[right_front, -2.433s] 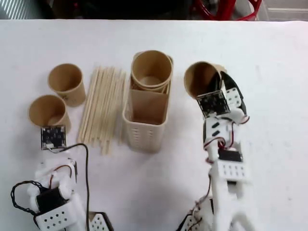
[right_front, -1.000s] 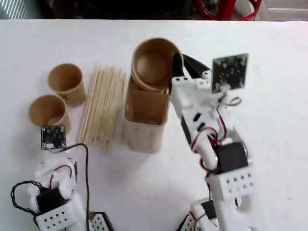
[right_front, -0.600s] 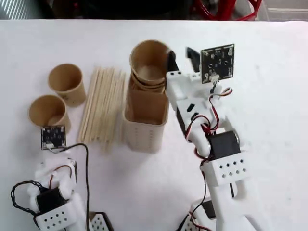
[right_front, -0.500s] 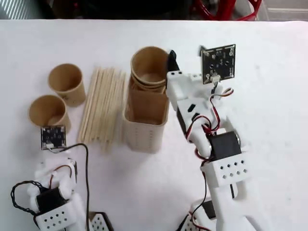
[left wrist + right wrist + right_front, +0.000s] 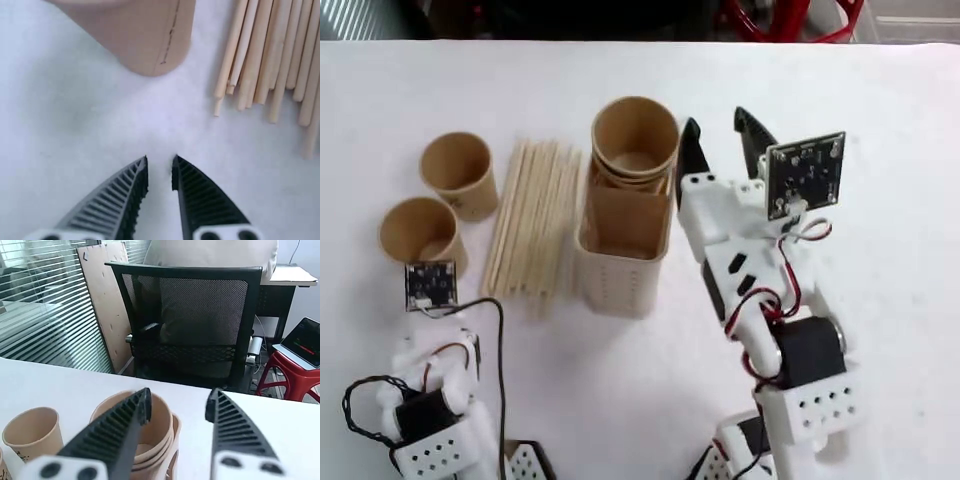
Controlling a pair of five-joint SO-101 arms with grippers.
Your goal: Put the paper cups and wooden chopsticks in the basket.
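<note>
Holding the right jaws wide apart and empty, just beside the stack of paper cups nesting in the far end of the basket. Hovering the left jaws a narrow gap apart, gripping nothing, low over the surface, near one loose cup and the wooden chopsticks. Showing a second loose cup standing just beyond the first, with the basket lying between the chopsticks and the right jaws.

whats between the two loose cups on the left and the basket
The pile of wooden chopsticks lies flat between the loose paper cups and the basket, in the high view.
</note>
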